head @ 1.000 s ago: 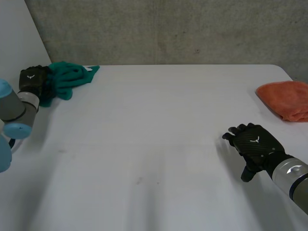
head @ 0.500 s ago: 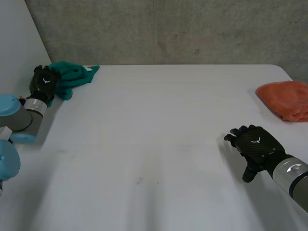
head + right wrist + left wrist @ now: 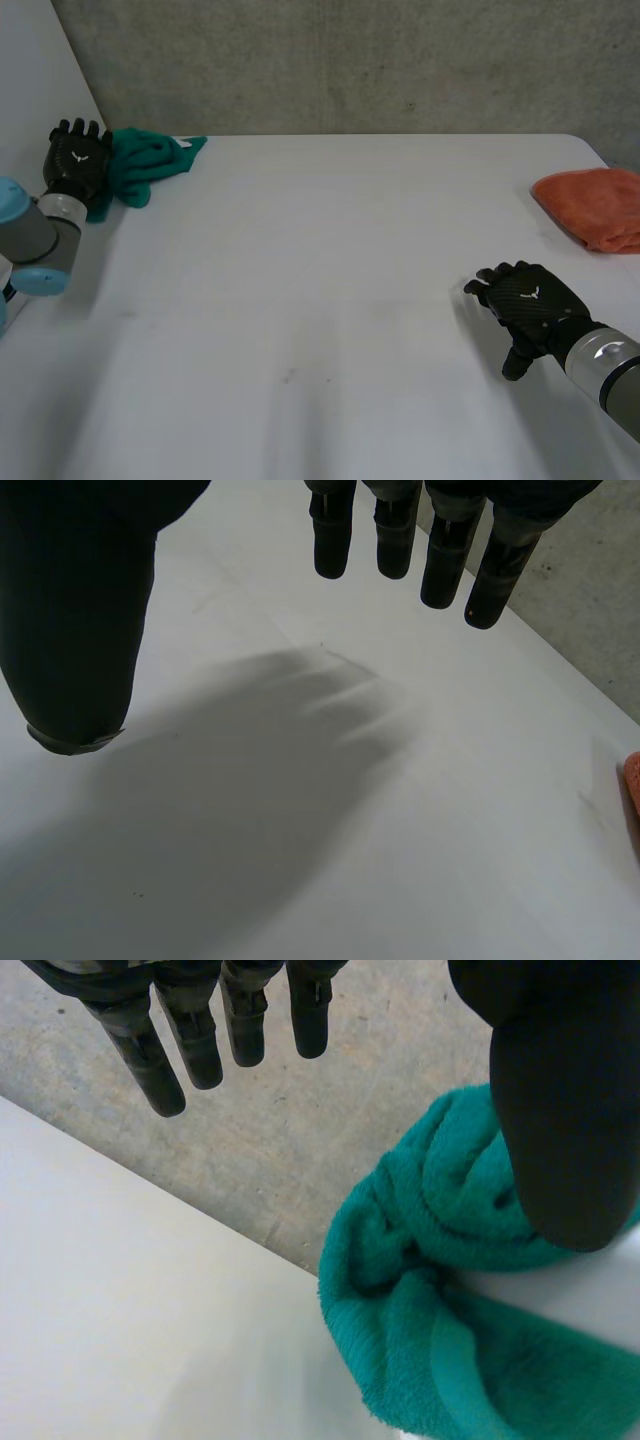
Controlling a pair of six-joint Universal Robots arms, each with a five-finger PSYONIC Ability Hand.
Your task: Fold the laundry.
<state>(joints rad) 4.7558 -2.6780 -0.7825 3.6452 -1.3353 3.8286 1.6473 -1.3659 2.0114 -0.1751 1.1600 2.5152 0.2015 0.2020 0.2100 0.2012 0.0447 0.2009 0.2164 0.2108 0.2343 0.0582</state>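
Observation:
A crumpled green towel [image 3: 145, 160] lies at the table's far left corner. My left hand [image 3: 74, 163] hovers just beside it, at its left end, with fingers [image 3: 172, 1042] straight and spread; the towel [image 3: 450, 1310] lies under the thumb [image 3: 565, 1110] without being held. An orange towel [image 3: 596, 205] lies bunched at the table's right edge. My right hand [image 3: 528, 301] hangs low over the bare table near the front right, well short of the orange towel. Its fingers [image 3: 400, 530] are straight and hold nothing.
The white table [image 3: 330, 300] has grey floor beyond its back edge. A sliver of the orange towel [image 3: 632, 780] shows beyond my right hand's fingertips.
My left hand has come off the green towel, risen a little and spread its fingers. The towel stays where it was. My right hand has barely moved.

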